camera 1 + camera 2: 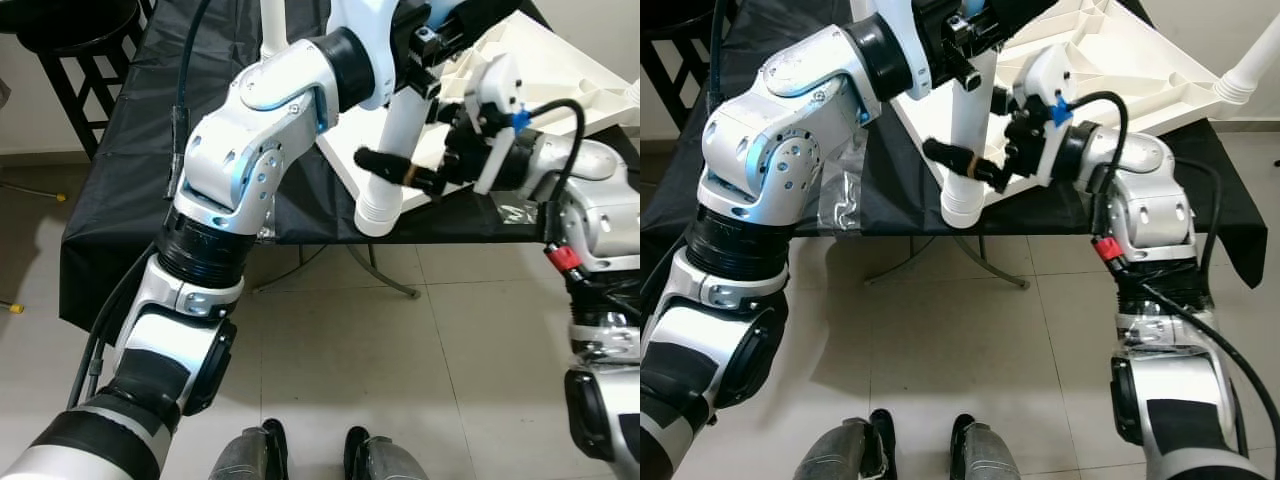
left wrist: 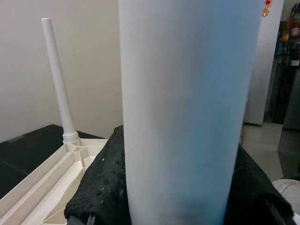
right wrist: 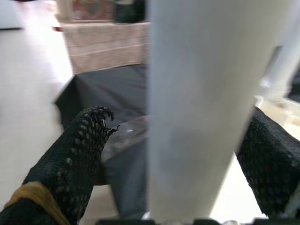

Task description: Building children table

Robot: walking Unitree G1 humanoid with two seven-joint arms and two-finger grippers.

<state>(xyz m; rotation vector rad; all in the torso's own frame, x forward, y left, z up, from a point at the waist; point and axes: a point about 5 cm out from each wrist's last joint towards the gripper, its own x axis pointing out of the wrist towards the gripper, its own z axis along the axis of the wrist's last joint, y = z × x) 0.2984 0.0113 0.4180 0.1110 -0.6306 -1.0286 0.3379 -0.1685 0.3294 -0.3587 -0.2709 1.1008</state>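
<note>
I am looking down over a bench (image 1: 120, 200) draped in black cloth, where an upturned white tabletop (image 1: 1110, 60) lies with its ribbed underside facing up. My left arm holds one white table leg (image 1: 385, 150) upright at the tabletop's near corner, its threaded end down in the corner socket.

My left claw (image 1: 425, 45) pinches the leg high up; in the left wrist view its black padded fingers (image 2: 101, 187) press against the tube on both sides. My right claw (image 1: 400, 170) is open around the leg lower down, near the threaded collar, one finger crossing the front of the leg and the fingers (image 3: 70, 154) standing apart on either side in the right wrist view.

A second leg (image 2: 58, 84) already stands upright in a corner socket of the tabletop.

To do this step well, I judge I should close my right claw on the leg, keep it square to the tabletop, and let one claw steady while the other twists. Starting crooked risks cross-threading.
</note>
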